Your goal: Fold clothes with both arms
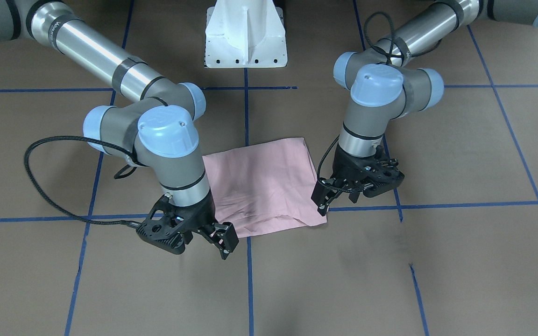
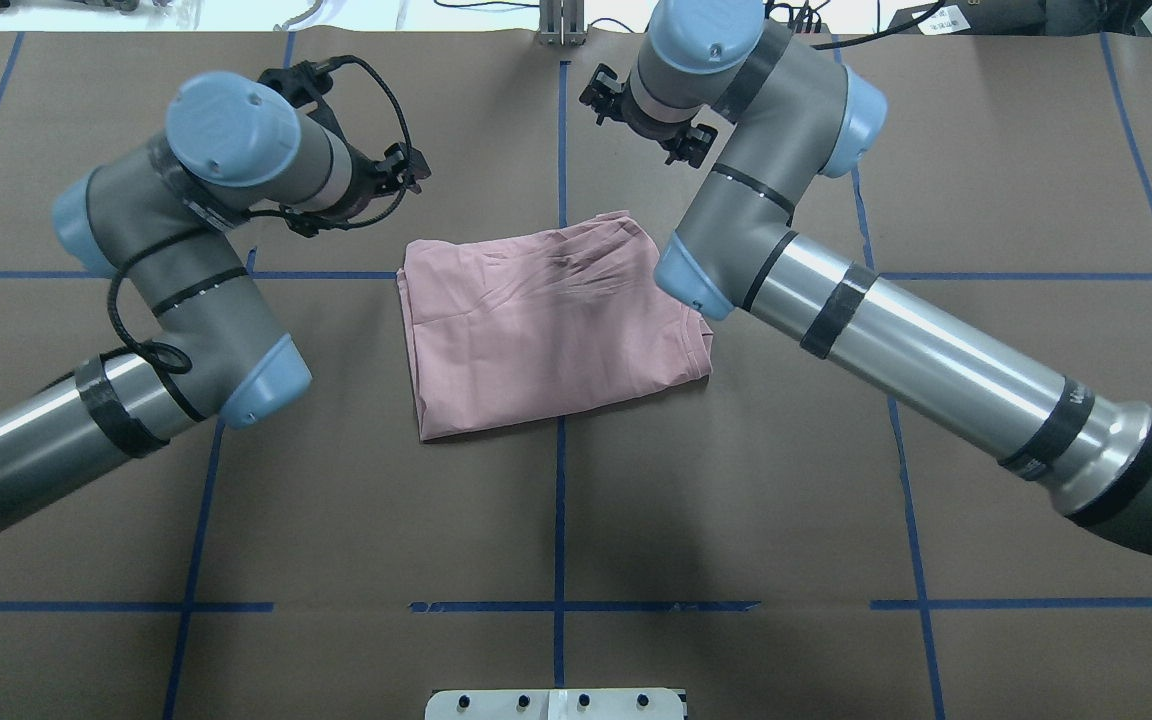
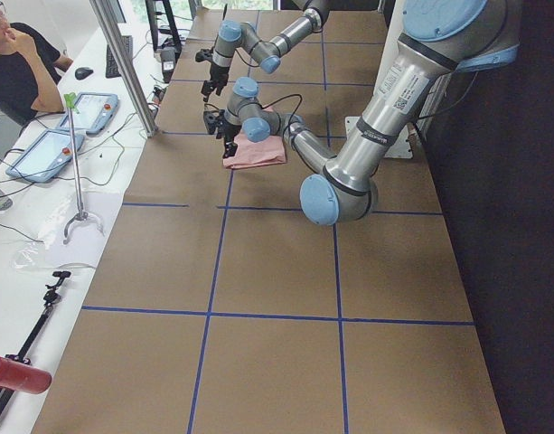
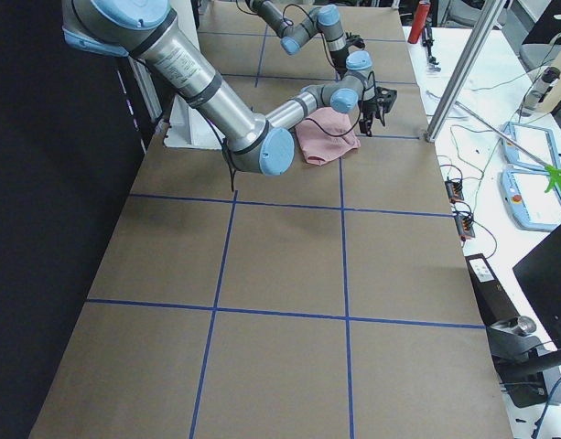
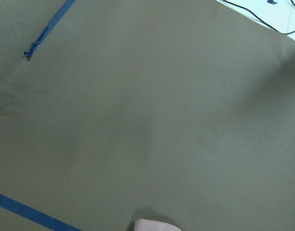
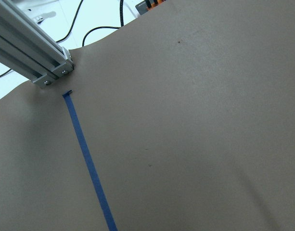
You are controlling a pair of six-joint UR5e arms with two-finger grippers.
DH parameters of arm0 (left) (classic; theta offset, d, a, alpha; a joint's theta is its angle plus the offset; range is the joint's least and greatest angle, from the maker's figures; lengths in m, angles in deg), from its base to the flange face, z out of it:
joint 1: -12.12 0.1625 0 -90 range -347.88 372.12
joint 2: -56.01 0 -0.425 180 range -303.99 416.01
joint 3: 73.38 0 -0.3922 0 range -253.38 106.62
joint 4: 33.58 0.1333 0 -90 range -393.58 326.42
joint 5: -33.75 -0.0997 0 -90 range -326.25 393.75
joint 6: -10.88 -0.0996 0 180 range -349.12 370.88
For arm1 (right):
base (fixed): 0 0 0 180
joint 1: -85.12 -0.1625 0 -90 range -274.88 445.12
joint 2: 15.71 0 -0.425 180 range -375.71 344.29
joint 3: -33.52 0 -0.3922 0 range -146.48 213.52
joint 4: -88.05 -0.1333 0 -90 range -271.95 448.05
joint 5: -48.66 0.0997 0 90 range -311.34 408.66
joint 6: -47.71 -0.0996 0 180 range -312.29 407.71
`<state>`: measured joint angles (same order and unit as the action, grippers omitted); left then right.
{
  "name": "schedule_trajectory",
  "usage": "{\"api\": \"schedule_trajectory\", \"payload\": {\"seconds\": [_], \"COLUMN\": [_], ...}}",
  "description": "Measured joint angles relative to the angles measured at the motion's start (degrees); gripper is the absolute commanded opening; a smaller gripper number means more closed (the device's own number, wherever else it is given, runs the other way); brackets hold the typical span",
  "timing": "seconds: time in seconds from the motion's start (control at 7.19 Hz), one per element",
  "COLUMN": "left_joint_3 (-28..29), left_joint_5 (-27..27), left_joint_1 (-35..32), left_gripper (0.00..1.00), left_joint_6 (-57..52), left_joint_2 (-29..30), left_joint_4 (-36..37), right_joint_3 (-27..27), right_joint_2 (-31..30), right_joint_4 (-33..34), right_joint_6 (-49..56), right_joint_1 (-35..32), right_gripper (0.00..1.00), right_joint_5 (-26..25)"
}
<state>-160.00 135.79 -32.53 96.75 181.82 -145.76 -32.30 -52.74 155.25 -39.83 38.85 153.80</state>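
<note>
Shirt: we find the pale pink T-shirt (image 1: 259, 182) lying flat at the middle of the table (image 1: 437, 261), folded to a rough rectangle with the plain side up; it is creased toward the edge far from the robot

Left gripper: the left gripper (image 1: 321, 205) points down just beside the shirt's far corner on its own side; its tips are held above the cloth, not touching it, and the fingers are spread wide

Left wrist view: bare table, with only a sliver of pink at the bottom edge

Right gripper: the right gripper (image 1: 224, 242) hangs just off the other far corner, over the table, not on the cloth; its fingers are spread wide too

Right wrist view: table and a blue tape line (image 6: 89, 163), no cloth

Hold: since the shirt lies slack and flat, we judge that neither gripper carries any of it

Step in hand: we judge a fold is laid down and the arms stand between folds, one at each far corner

Progress: well along, as the sleeves no longer show

Next move: if one more fold is wanted, both grippers must drop onto their corners, pinch every layer, then lift and carry level together toward the robot

Risk: we think a missed bottom layer would pull the stack open
</note>
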Motion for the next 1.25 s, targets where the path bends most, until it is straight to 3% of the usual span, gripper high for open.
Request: {"api": "schedule_trajectory", "payload": {"seconds": [0.28, 0.42, 0.7, 0.97, 1.25], "left_joint_3": [-6.1, -10.6, -20.0, -23.9, -24.3], "left_joint_5": [6.1, 8.9, 14.0, 18.5, 23.3], "left_joint_1": [-5.8, -9.0, -15.6, -24.3, -32.8], "left_gripper": [1.0, 1.0, 1.0, 1.0, 1.0], "left_joint_6": [-7.7, -13.3, -27.8, -46.5, -65.8], "left_joint_2": [-3.7, -6.4, -12.9, -17.5, -24.3], "left_joint_4": [2.5, 5.7, 14.5, 22.2, 24.5], "right_joint_3": [-7.3, -13.6, -23.7, -27.3, -27.3], "right_joint_2": [-6.3, -12.0, -23.6, -35.1, -45.1], "right_joint_4": [2.4, 6.4, 16.0, 22.0, 23.6], "right_joint_6": [7.7, 16.2, 38.4, 62.3, 80.0], "right_joint_1": [-7.6, -12.7, -21.5, -30.3, -38.2], "right_gripper": [1.0, 1.0, 1.0, 1.0, 1.0], "right_joint_5": [11.2, 16.1, 21.0, 24.2, 27.5]}}
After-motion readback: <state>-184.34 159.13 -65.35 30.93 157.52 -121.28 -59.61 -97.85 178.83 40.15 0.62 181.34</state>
